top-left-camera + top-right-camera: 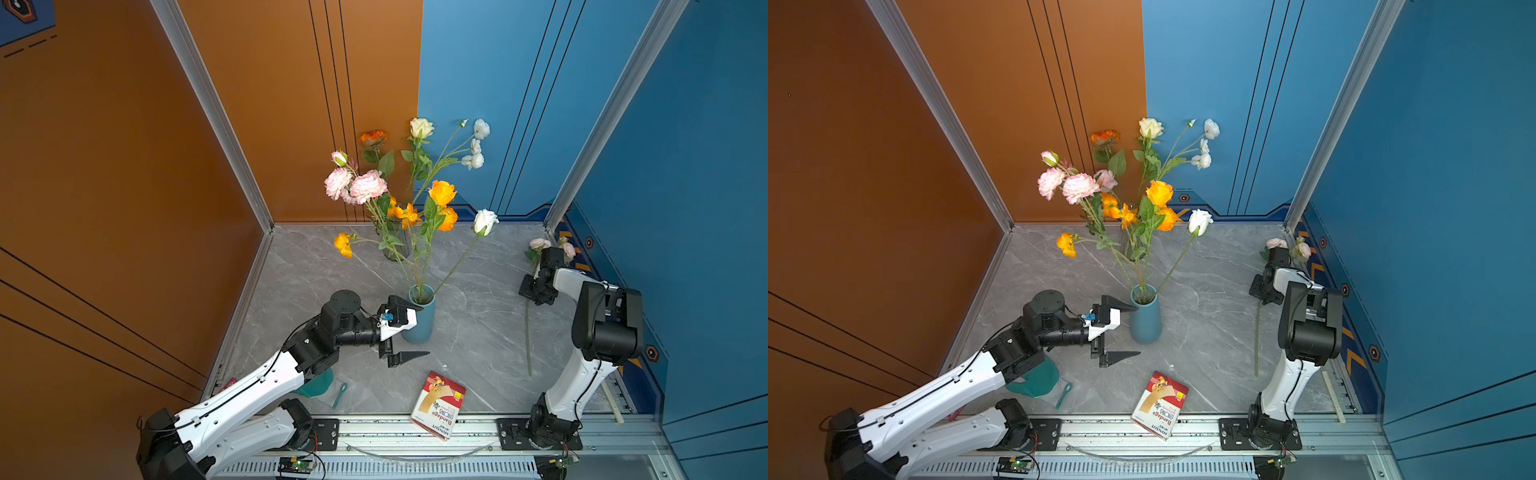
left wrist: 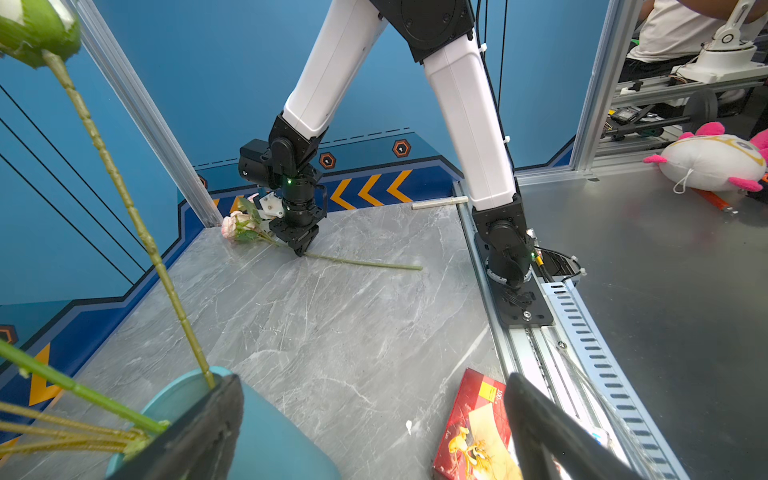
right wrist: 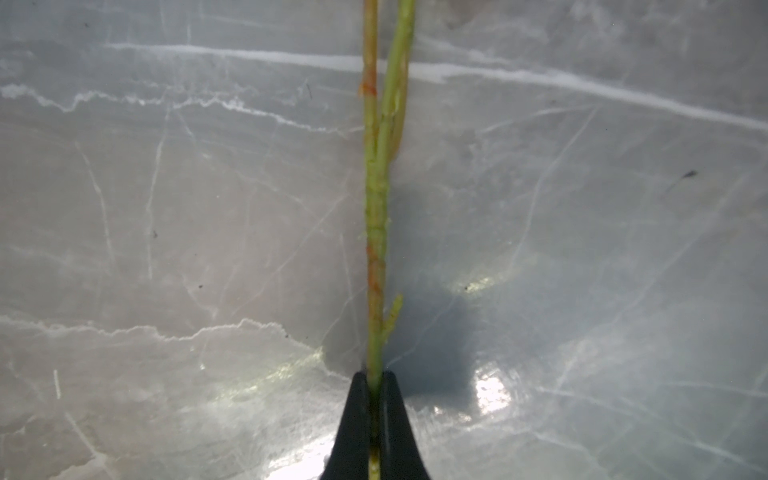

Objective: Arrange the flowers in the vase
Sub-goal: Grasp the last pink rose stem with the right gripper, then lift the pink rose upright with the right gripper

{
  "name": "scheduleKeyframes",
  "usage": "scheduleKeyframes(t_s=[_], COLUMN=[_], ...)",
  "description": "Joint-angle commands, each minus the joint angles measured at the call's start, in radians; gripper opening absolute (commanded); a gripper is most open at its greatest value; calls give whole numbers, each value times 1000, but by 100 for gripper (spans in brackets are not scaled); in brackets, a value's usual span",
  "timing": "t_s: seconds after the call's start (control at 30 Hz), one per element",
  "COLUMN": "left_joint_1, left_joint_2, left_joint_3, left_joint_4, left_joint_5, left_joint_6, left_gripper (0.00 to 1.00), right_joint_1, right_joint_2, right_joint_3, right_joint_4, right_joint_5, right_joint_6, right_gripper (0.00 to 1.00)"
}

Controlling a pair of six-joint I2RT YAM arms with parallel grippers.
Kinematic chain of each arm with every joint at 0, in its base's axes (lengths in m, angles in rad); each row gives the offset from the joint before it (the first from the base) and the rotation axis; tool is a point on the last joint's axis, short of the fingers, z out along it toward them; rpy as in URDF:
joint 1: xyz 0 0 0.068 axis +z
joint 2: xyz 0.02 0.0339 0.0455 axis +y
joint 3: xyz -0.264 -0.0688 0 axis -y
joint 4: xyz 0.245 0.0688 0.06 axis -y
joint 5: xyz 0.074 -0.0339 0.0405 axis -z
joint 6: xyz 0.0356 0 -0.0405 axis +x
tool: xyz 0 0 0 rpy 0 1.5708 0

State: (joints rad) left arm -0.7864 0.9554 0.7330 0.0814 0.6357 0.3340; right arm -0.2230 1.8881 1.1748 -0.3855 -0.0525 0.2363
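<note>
Down near the back right corner of the grey marble table, my right gripper is clamped tight on the green stem of a pale pink flower. The flower lies flat on the tabletop, its blooms toward the blue wall and its cut end pointing at the front rail. In the right wrist view, my two black fingertips meet around the stem with no gap to spare, and the marble sits right beneath them.

My left gripper stands spread to its widest and holds nothing. One finger sits close against the rim of the blue vase; whether it touches, I cannot tell. The other finger hangs well apart from it, toward a red box that lies at the table's front edge, partly over the rail.

The vase stands upright near the middle of the table, well apart from the flower I am gripping. Flowers already in it fan upward on long stems: orange and pink-and-white blooms, with one white rose leaning out to the right.
</note>
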Motion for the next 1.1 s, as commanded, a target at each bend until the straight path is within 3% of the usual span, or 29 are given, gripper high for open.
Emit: scheduleKeyframes(t_s=[0.0,0.13,0.4,0.5,0.6,0.7,0.83,1.07], left_joint_1=[-2,-2,18,59,145,228,297,309], left_joint_2=[-15,-14,-26,-48,-79,-101,-119,-115], left_joint_3=[-1,-1,-1,-3,4,16,28,28], left_joint_4=[-11,-11,-11,-14,-15,-14,-7,-5], left_joint_5=[7,15,38,50,79,110,150,157], left_joint_6=[13,13,17,23,18,3,-24,-29], left_gripper=[98,98,98,98,98,98,98,98], right_joint_1=[27,91,229,279,369,464,548,738], right_joint_2=[-45,-184,-469,-619,-797,-927,-1019,-1094], right_joint_3=[0,-62,-120,-190,-320,-356,-326,-273], right_joint_4=[-30,41,170,248,362,406,404,495], right_joint_5=[-47,-91,-63,36,244,434,525,639], right_joint_6=[-8,43,234,335,419,387,335,220], right_gripper=[0,0,0,0,0,0,0,0])
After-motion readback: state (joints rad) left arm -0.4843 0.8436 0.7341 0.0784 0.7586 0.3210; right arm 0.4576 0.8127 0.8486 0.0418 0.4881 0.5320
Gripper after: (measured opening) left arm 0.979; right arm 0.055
